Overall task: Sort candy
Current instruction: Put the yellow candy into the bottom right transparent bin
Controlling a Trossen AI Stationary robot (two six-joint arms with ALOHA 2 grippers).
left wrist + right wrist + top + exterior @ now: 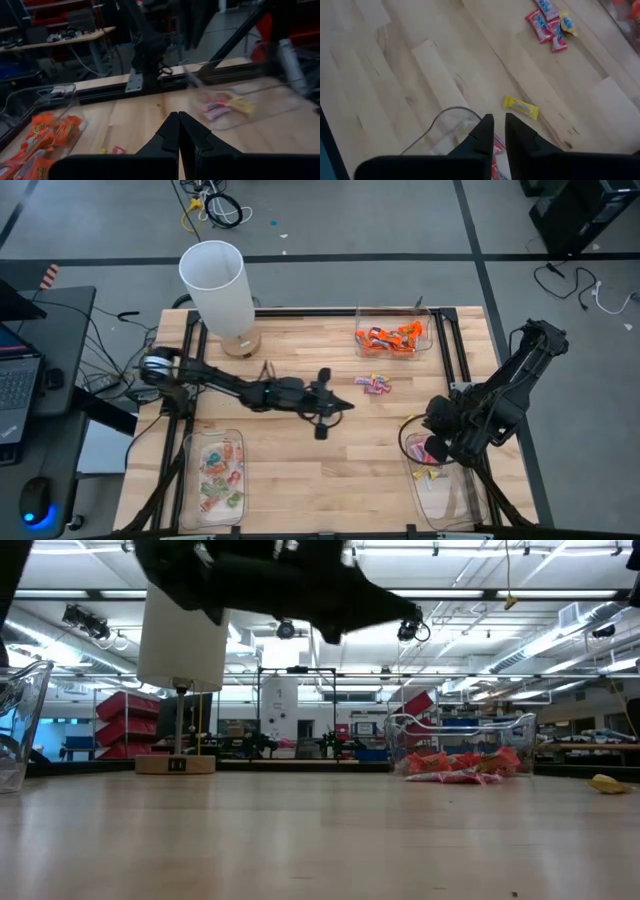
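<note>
Orange candy fills a clear tray (392,337) at the far right. Green-and-pink candy lies in the near left tray (218,475). A few pink candies (375,383) lie loose on the table. My left gripper (340,406) is shut and empty, held level over the table's middle, just left of those loose pieces. My right gripper (499,125) hangs slightly open and empty over the far rim of the near right tray (440,490), which holds pink-and-yellow candy (225,105). One yellow candy (521,107) lies on the table just beyond that rim.
A white cylinder lamp (215,285) on a wooden base stands at the far left of the table. Dark frame rails (440,330) run along the table's edges. Bare wood lies between the near trays.
</note>
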